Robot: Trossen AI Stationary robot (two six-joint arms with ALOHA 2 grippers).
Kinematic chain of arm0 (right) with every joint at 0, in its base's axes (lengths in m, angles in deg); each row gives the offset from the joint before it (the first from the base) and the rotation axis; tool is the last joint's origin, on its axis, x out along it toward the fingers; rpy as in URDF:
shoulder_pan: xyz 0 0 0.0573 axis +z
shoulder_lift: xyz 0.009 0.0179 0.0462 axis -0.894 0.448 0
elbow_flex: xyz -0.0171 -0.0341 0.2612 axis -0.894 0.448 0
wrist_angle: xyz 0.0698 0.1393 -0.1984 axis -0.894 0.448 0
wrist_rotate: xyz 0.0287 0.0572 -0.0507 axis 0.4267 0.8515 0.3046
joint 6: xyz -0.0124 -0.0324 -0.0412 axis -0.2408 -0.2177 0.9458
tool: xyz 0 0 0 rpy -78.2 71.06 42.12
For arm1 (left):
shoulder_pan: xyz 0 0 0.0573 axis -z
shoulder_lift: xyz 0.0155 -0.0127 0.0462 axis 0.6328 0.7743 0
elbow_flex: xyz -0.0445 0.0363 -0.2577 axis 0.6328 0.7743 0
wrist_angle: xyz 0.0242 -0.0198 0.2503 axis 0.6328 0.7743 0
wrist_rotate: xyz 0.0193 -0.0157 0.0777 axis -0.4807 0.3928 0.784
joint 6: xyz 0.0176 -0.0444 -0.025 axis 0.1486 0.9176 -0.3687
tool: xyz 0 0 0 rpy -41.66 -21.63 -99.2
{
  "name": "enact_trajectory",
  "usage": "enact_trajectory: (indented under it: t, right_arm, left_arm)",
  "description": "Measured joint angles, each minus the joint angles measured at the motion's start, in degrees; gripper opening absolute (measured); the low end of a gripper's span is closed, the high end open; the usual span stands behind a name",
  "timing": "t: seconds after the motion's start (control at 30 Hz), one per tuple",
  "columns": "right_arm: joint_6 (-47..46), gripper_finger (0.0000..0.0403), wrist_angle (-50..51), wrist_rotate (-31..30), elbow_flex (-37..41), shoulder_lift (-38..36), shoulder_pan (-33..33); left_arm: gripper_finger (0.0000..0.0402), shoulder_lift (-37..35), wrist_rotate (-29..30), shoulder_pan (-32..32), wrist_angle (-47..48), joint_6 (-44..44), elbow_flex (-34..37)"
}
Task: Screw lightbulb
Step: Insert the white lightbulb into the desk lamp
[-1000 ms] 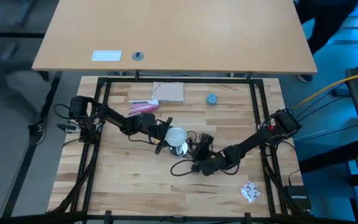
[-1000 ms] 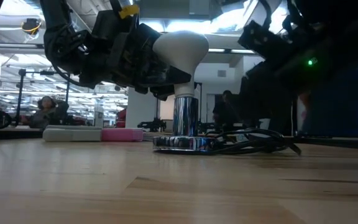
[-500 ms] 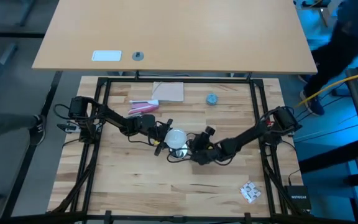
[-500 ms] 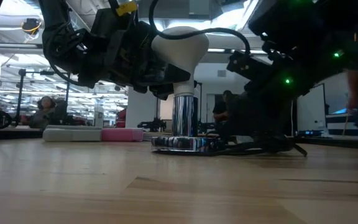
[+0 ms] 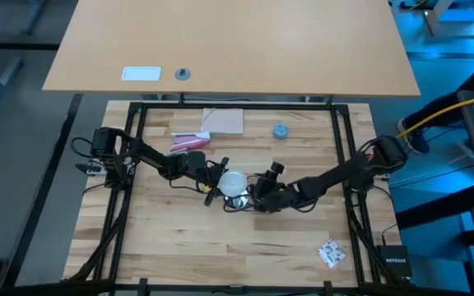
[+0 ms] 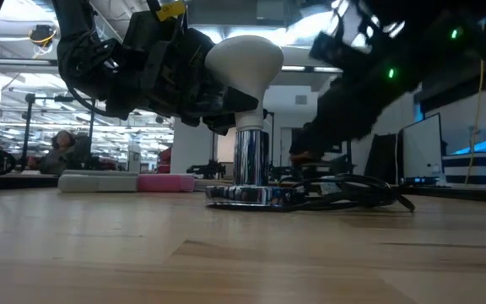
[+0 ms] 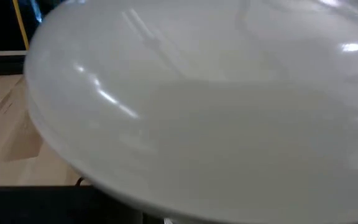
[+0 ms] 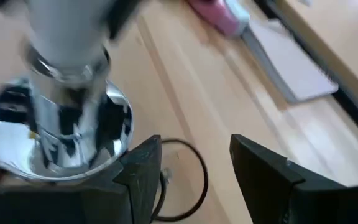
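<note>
**Bulb seated over the socket, second arm crowding in**

From the high view, we see the left tool (image 5: 218, 179) pinching the lightbulb (image 5: 234, 182) near the middle of the desk (image 5: 163, 238), with the right tool (image 5: 257, 195) just beside the socket and its coiled black cord (image 5: 239, 205). Open room lies toward the near edge; a pink stapler (image 5: 189, 143) and a notepad (image 5: 223, 121) sit farther back.

In the low view, the lightbulb (image 6: 245, 63) stands upright on the chrome socket (image 6: 251, 160), its neck meeting the collar.

The left wrist view is filled by the bulb's white globe (image 7: 204, 106).

In the right wrist view, the right tool (image 8: 194, 177) has its fingers (image 8: 266, 174) spread, holding nothing, close to the socket base (image 8: 61, 140).

We judge the risks to be cross-threading if the bulb tilts, the base spinning unheld, or the cord snagging the right arm.
</note>
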Motion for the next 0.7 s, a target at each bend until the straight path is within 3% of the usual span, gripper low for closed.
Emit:
enact_trajectory:
  t: [0.27,0.7]
  right_arm:
    - [2.3,0.0198,-0.2,0.5,0.0,-2.8,5.5]
    - [-15.9,0.0198,-0.9,2.9,0.0,4.4,11.4]
  left_arm:
    - [0.0164,0.0,0.0,0.0,0.0,0.0,0.0]
    - [0.0164,0.0,0.1,0.0,-0.3,0.0,0.0]
